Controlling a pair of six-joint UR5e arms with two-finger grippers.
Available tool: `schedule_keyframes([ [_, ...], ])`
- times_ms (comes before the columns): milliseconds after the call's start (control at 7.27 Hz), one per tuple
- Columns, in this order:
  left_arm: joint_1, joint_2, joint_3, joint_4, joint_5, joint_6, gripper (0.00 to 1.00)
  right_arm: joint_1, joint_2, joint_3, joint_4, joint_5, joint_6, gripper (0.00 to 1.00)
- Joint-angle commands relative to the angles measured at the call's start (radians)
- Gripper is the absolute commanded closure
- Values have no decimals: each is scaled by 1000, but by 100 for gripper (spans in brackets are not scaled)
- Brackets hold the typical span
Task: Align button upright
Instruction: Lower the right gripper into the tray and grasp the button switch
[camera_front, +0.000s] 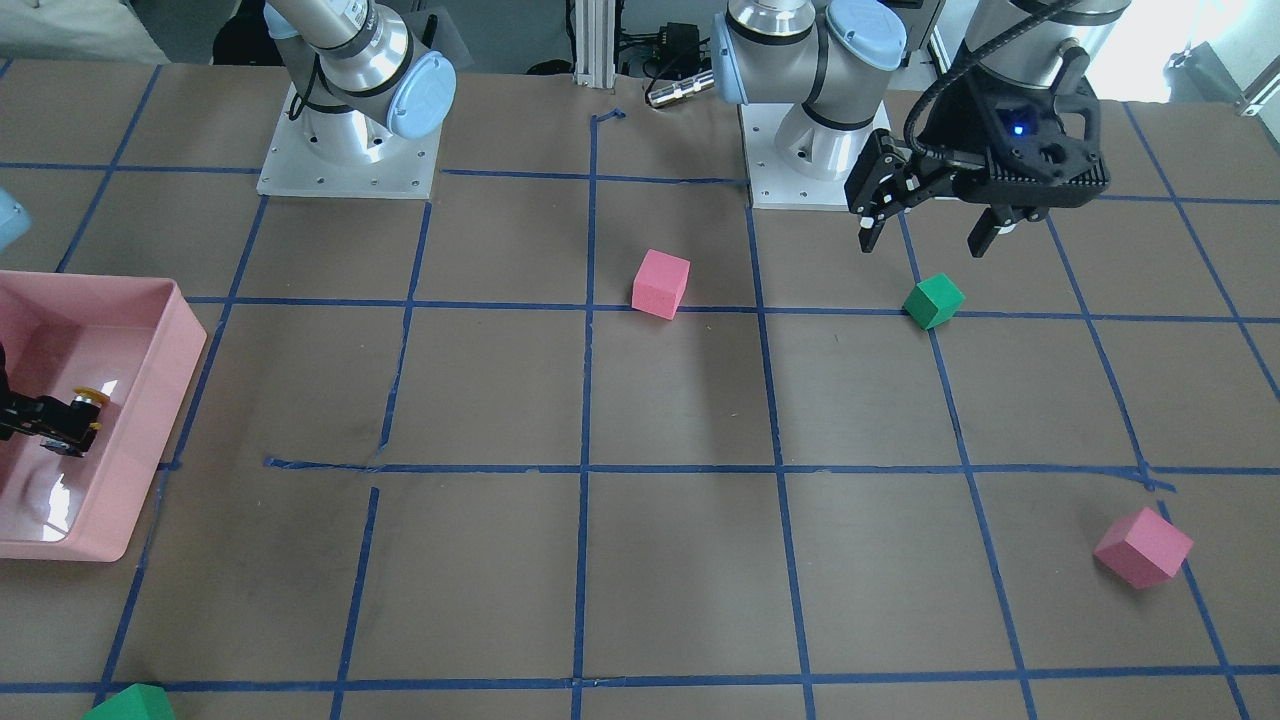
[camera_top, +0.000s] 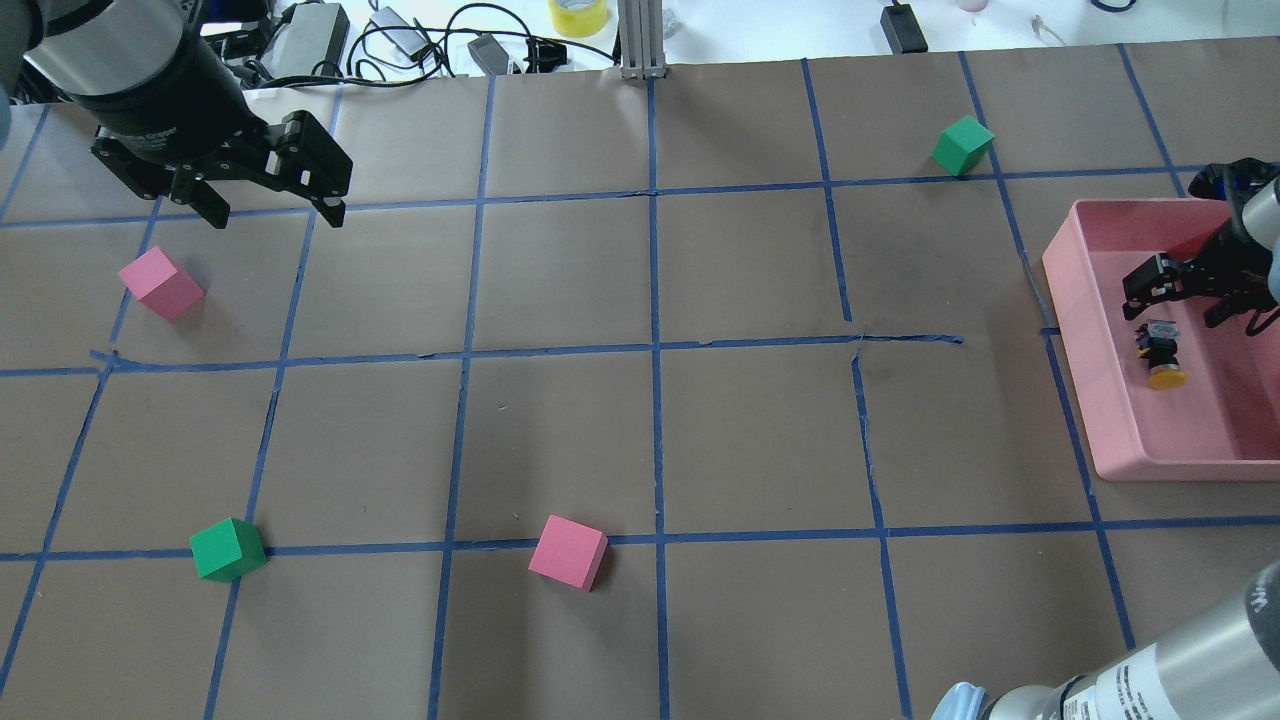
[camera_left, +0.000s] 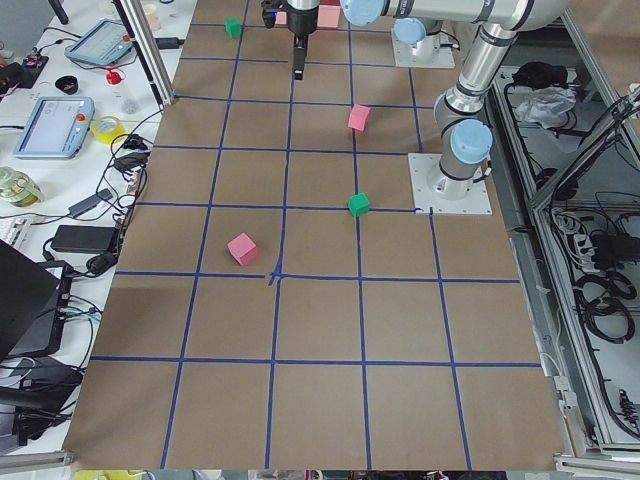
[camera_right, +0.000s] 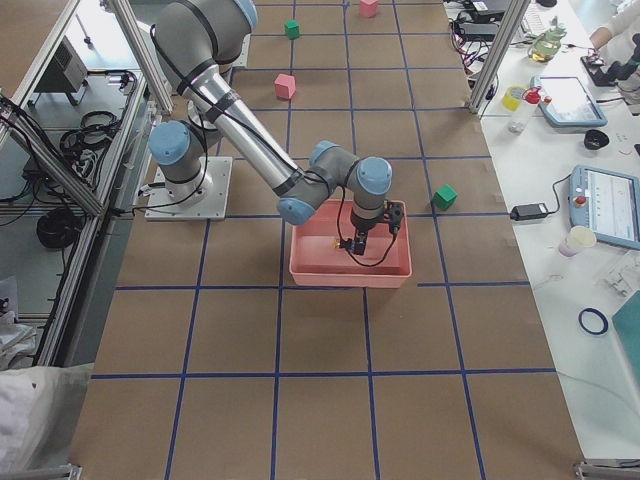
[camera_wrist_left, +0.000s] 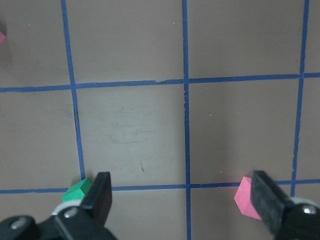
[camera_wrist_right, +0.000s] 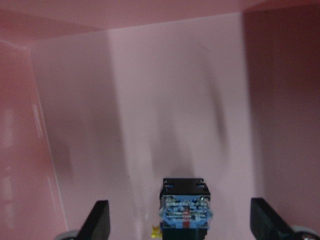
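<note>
The button (camera_top: 1161, 355), with yellow cap, black body and silvery base, sits inside the pink tray (camera_top: 1075, 300) at the table's right end. It appears to lie on its side, cap toward the robot. My right gripper (camera_top: 1178, 303) is open inside the tray, just beyond the button's base. In the right wrist view the button's base (camera_wrist_right: 185, 207) shows low between the two fingers, clear of both. The button also shows in the front view (camera_front: 90, 398). My left gripper (camera_top: 265, 205) is open and empty, hovering over the table's far left.
A pink cube (camera_top: 160, 283) and a green cube (camera_top: 227, 549) lie on the left. Another pink cube (camera_top: 568, 552) lies near the middle front. A green cube (camera_top: 962, 145) lies at the far right, beside the tray. Cables and tape sit beyond the far edge.
</note>
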Motion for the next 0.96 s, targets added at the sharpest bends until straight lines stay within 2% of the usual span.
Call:
schedule_keyframes([
  [0,0,0,0,0,0,0,0,0,7,3,-15,-3,-15,0],
  [825,0,0,-11,15,-1,0,0,-14,10,65,-38,-3,-36,0],
])
